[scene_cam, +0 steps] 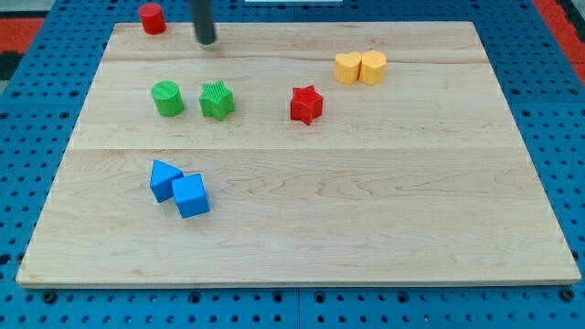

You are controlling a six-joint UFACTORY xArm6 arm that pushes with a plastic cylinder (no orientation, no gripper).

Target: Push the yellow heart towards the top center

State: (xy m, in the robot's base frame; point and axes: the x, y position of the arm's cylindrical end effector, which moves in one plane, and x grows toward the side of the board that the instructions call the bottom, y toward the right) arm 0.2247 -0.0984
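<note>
The yellow heart (346, 67) lies near the view's top right, touching a yellow hexagon-like block (373, 67) on its right. My tip (207, 40) is at the view's top left of centre, far to the left of the yellow heart and touching no block. It stands to the right of a red cylinder (152, 18) and above the green blocks.
A green cylinder (167, 99) and a green star (218, 100) lie left of centre. A red star (307, 104) lies below and left of the heart. Two blue blocks (164, 178) (191, 195) touch at lower left. The wooden board (366, 228) ends on a blue pegboard.
</note>
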